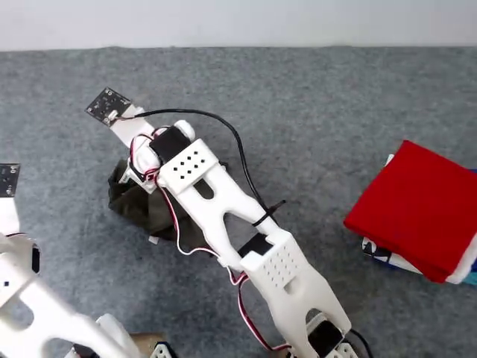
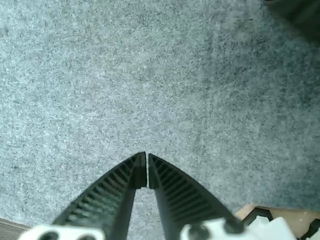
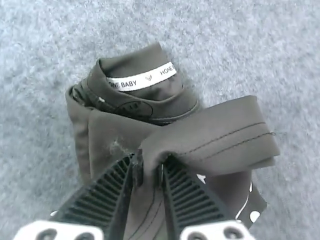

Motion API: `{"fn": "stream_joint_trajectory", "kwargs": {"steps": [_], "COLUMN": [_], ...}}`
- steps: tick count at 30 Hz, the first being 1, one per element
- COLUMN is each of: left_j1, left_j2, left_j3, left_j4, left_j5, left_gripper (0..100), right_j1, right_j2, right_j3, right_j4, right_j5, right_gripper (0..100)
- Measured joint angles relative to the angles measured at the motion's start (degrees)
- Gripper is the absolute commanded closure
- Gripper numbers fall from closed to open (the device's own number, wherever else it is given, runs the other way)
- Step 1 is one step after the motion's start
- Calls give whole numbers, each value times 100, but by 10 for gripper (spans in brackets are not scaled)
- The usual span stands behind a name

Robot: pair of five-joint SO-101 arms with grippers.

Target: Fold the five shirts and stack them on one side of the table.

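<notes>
– Over the table (image 1: 298, 97), high view: right arm (image 1: 223, 201) stretched out, its far end directly above the dark shirt (image 1: 134, 205). The shirt sits bunched, not flat. The stack (image 1: 381, 253), with a red shirt (image 1: 414, 205) on top, lies well apart, off to the arm's side.

– Left wrist view?

– Left claw (image 2: 147, 162) clenched on nothing, tips touching, bare table beneath. A corner of dark cloth shows far ahead of the tips, well clear of them.

– Right wrist view?

– Right claw (image 3: 148, 167) grasping a raised fold of the dark shirt. The collar with its label strip (image 3: 142, 77) lies just ahead of the tips, and a stitched flap (image 3: 225, 135) sits right beside them.

– What could go wrong?

– Judgement only. The bite looks shallow, on a single ridge of cloth. A lift could let it slip free, or pull up only the top layer and open the bundle. The flap beside the tips hangs loose and could drag and unfold. The left claw is too far off to pin anything, so the shirt may slide across the table rather than crease.
</notes>
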Motion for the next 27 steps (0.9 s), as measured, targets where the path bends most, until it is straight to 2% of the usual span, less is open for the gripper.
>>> {"fn": "stream_joint_trajectory", "kwargs": {"steps": [7, 16, 21, 27], "left_j1": [0, 0, 0, 0], "left_j2": [0, 0, 0, 0], "left_j3": [0, 0, 0, 0], "left_j4": [18, 18, 18, 18], "left_j5": [0, 0, 0, 0], "left_gripper": [986, 986, 986, 986], "right_j1": [-44, -220, -325, -369], "right_j2": [475, 958, 976, 976], "right_j3": [-624, -1275, -1547, -1978], "right_j4": [0, 0, 44, 826], "right_j5": [0, 0, 0, 0], "right_gripper": [973, 791, 790, 818]}}
